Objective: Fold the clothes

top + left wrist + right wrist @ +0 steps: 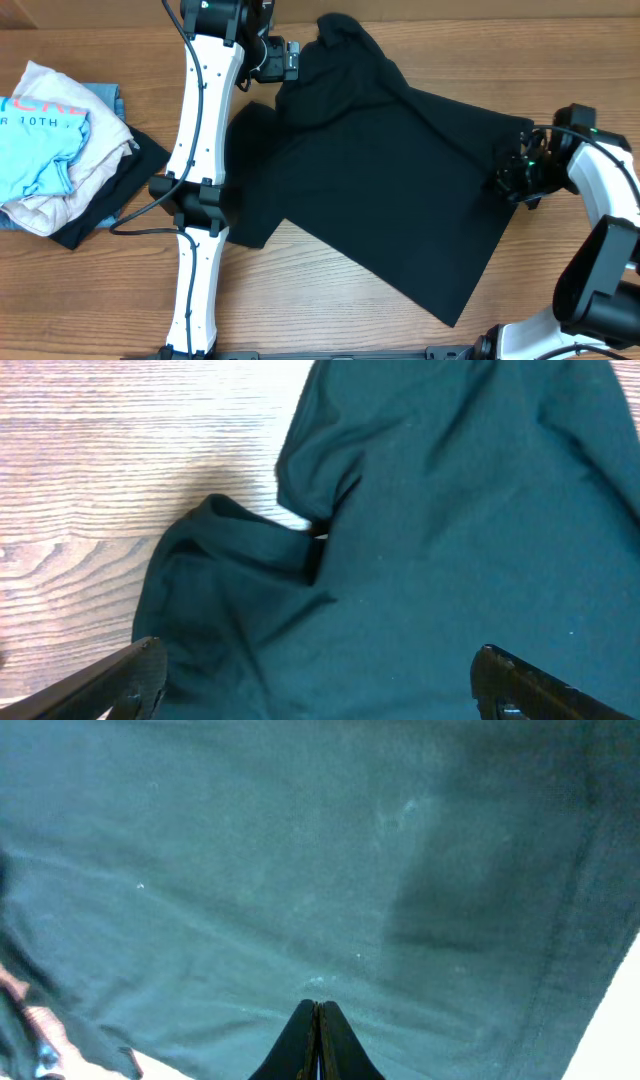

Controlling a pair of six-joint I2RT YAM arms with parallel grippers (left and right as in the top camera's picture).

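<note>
Wood-grain table (330, 300), brown, matte; room beyond not visible.

Black T-shirt (390, 170) at table centre, spread on a diagonal. Long axis runs far-left to near-right, bunched end far, flat corner near-right.

L gripper (283, 62) above far bunched edge – jaws wide apart, holding nothing.

R gripper (512, 178) at shirt's right edge – fingers pressed together, tips just above fabric; no cloth pinched.

Left side: light blue shirt (40, 140) on cream garment (60, 205). Pink lettering, "10TH" legible, rest cut off.
</note>
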